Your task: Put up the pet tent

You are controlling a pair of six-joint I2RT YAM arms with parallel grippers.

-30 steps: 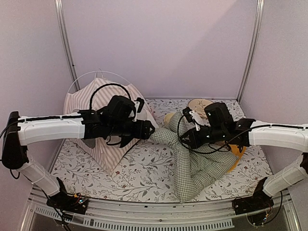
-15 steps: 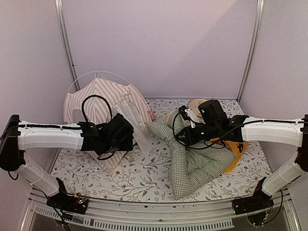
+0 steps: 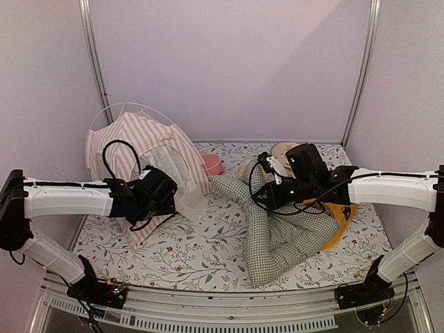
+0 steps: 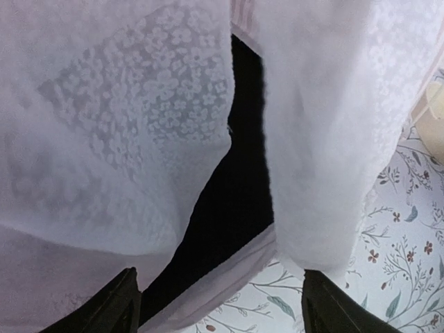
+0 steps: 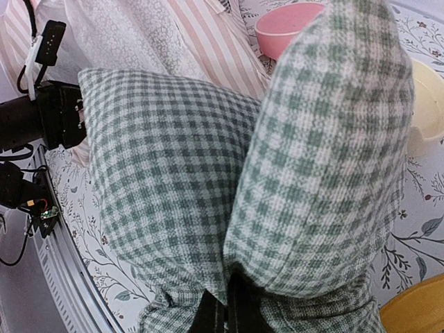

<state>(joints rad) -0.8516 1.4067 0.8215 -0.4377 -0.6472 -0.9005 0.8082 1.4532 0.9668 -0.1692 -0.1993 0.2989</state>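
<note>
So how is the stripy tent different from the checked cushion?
The pet tent has pink-and-white stripes; the cushion has green-and-white checks. The pet tent stands up at the left; the cushion lies folded over. The right gripper is shut on the cushion; the left gripper is open in front of the pet tent, holding nothing. Both are soft fabric.

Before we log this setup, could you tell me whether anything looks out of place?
Yes: the green-and-white checked fabric cushion lies folded and bunched outside the pink-and-white striped fabric tent, pinched in the right arm's fingers and partly covering an orange plate.
</note>
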